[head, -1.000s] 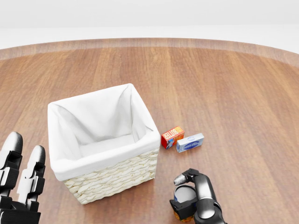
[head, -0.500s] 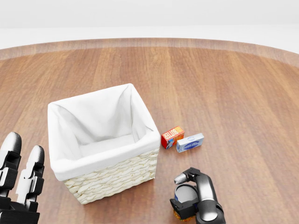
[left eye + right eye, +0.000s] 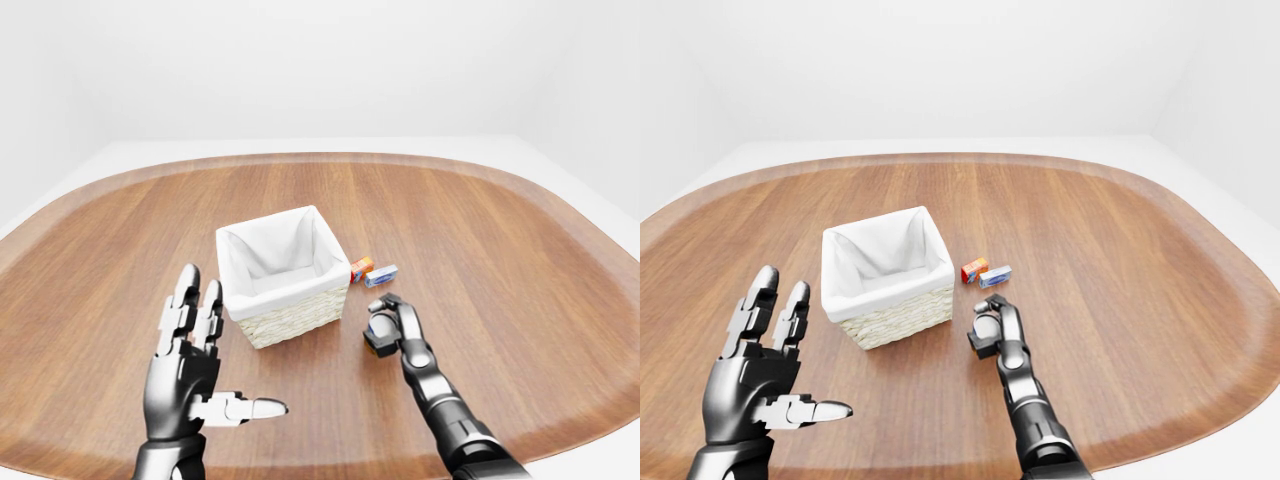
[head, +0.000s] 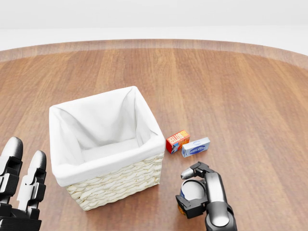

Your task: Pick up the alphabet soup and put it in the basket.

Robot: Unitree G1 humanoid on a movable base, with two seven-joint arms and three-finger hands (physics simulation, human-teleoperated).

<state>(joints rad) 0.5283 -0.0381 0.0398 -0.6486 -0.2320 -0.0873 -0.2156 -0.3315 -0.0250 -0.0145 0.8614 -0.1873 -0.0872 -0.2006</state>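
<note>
Where the head view cut off at its bottom edge, showed only the fingertips of the left hand (image 4: 21, 185) at lower left and lost the right arm below the wrist. Right hand (image 4: 199, 195) closed round the alphabet soup can (image 4: 191, 191) at bottom centre, fingers wrapped over its pale top; label mostly hidden, only an orange sliver low on the can; could not tell whether the can touched the wood. One wicker basket (image 4: 115, 180) with white cloth lining, standing upright just left of the can and apart from it, nothing visible inside. Two small boxes beside the basket's right wall: one red-and-orange box (image 4: 177, 141) and one blue-and-white box (image 4: 195, 147), touching or nearly so; print too small to read.

In the left-eye view, saw the whole left hand (image 3: 190, 365) raised over the round wooden table (image 3: 520, 260), all three fingers spread wide, thumb pointing right, holding nothing. Can mostly masked by the right fingers here.

In the right-eye view, counted the same: one basket, two boxes, one can in the right hand, near the basket's lower right corner.
</note>
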